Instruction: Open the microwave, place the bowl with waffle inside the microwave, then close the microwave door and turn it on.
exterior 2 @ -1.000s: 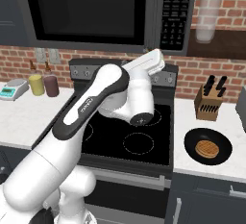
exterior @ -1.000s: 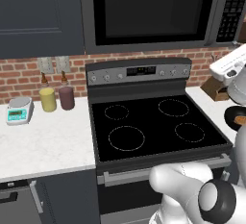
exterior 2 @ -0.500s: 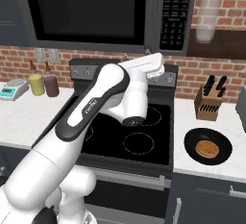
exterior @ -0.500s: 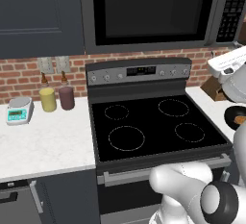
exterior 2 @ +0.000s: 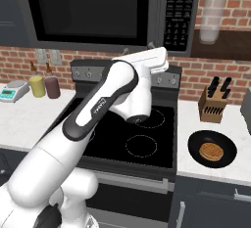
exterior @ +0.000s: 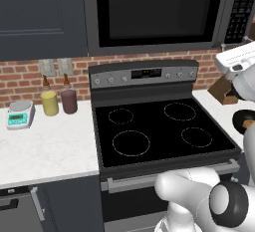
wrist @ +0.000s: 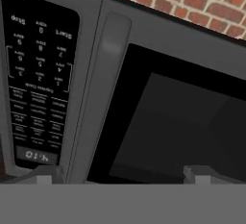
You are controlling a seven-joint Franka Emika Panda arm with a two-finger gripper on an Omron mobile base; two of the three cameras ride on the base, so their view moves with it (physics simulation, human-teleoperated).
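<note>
While door is staying shut: step is opening the microwave (exterior 2: 98,11).
Tool (wrist: 120,172): facing door handle (wrist: 103,88), handle running lengthwise ahead; fingers spread, holding nothing.
Bowl (exterior 2: 212,149): sitting on right tabletop (exterior 2: 235,166).

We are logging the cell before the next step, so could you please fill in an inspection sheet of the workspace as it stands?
Surface: white counter on both sides of the black stove; burners bare.
Job's things: microwave above the stove, microwave door shut, keypad at its right; bowl with waffle on the right counter.
Clutter: knife block, scale, yellow jar and dark jar side by side.
Claw: claw raised toward the door handle, fingers apart, holding nothing.
Cables: nothing seen.
Surroundings: brick backsplash, dark cabinet.
</note>
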